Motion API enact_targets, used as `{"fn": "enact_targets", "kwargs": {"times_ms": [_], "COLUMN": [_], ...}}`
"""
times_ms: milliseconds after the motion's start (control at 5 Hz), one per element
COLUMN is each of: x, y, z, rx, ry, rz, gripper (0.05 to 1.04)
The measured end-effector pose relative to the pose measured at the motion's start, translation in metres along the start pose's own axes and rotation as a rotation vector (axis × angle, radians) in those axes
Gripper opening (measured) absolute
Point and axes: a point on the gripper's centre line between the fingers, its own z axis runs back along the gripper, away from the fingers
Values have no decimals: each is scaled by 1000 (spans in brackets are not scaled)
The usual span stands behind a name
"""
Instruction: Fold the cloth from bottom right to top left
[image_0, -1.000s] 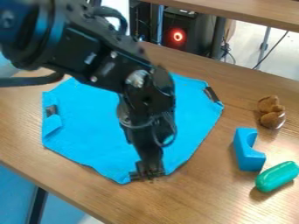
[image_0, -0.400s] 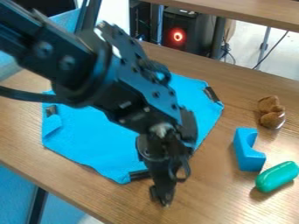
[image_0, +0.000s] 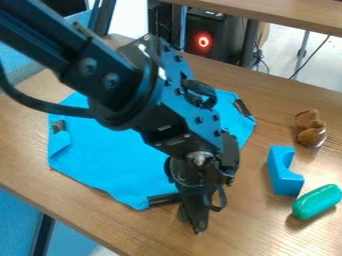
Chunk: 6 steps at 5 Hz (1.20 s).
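A red light (image_0: 203, 41) glows beyond the cloth (image_0: 113, 162) on the wooden table (image_0: 257, 232); beside the cloth hangs the gripper (image_0: 194, 225), open or closed I can't tell.

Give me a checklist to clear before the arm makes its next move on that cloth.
1. Fold made: not ok; the blue cloth lies mostly spread out.
2. Gripper over the cloth: not ok; the gripper hangs beyond the black strip on the near edge.
3. Left edge flat: not ok; a small flap is turned over there.
4. Loose objects off the cloth: ok; the blue notched block, green capsule-shaped toy and brown toy stand apart, to its right.
5. Cloth's middle smooth beneath the arm: cannot tell.
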Motion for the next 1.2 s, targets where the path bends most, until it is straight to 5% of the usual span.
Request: {"fn": "enact_targets", "kwargs": {"times_ms": [200,400,600,1000,1200], "x": [1,0,-4,-6,-2], "y": [0,-1,1,25,47], "z": [-3,-4,-2,11,16], "rx": [2,-10,-31,-74,-51], "ry": [17,28,35,46,104], "rz": [3,-2,-16,-1,4], "gripper": [349,164,66,52,51]}}
